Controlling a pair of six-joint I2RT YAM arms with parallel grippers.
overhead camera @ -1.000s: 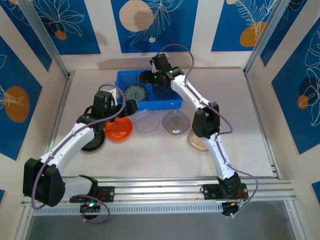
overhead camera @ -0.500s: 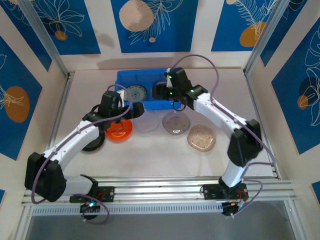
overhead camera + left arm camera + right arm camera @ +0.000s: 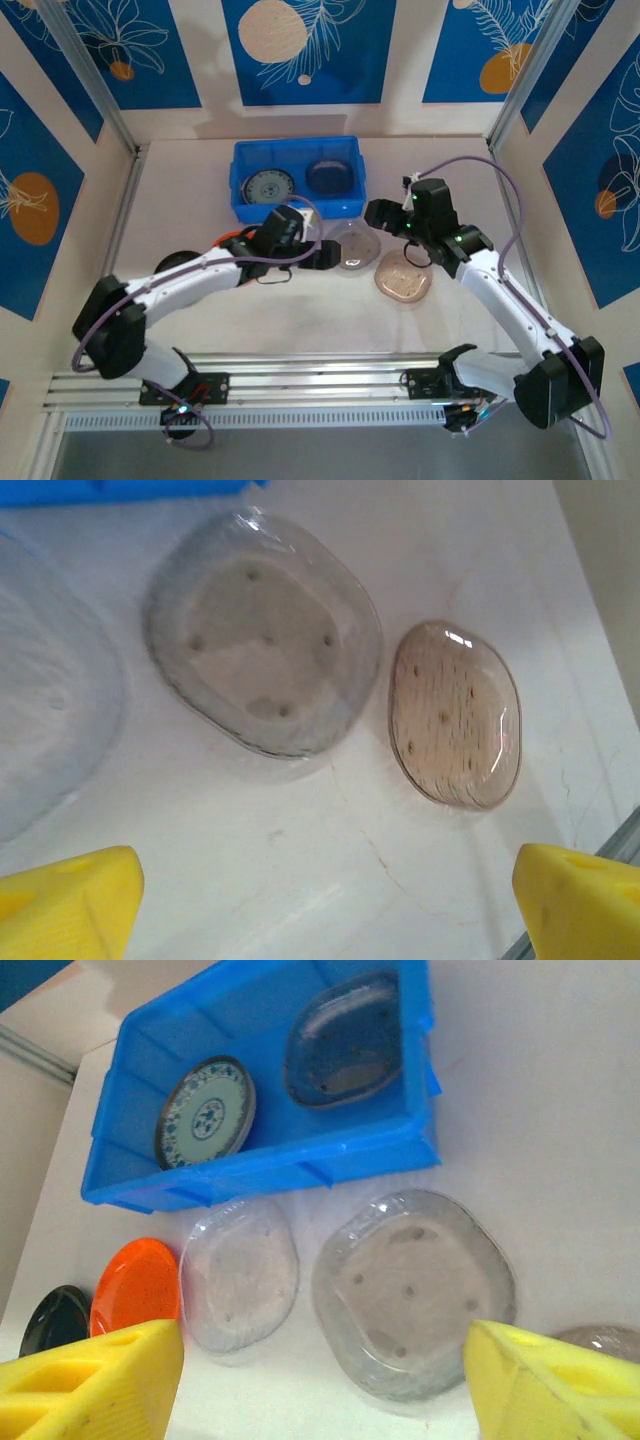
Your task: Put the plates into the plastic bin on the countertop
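The blue plastic bin [image 3: 296, 143] stands at the back of the countertop [image 3: 460, 180]. Inside it lie a teal patterned plate [image 3: 268, 187] and a dark plate [image 3: 330, 176]. In front of the bin rest a smoky grey plate [image 3: 352, 245] and a brownish plate [image 3: 403, 277]. My left gripper [image 3: 325, 255] hovers open over bare countertop, the smoky plate [image 3: 265, 630] and brownish plate [image 3: 455, 715] ahead of its fingers [image 3: 65, 905]. My right gripper [image 3: 378, 212] is open above the smoky plate [image 3: 412, 1290], with a clear plate [image 3: 238, 1275] beside it. Nothing is held.
An orange plate [image 3: 135, 1285] and a black plate [image 3: 55, 1320] lie left of the clear one, partly under my left arm in the top view. Patterned panels wall in the countertop. An aluminium rail [image 3: 320, 370] runs along the near edge.
My right gripper has pulled back from the bin towards the right, and the dark plate lies inside. My left gripper has swung right, from the orange plate to the translucent plates.
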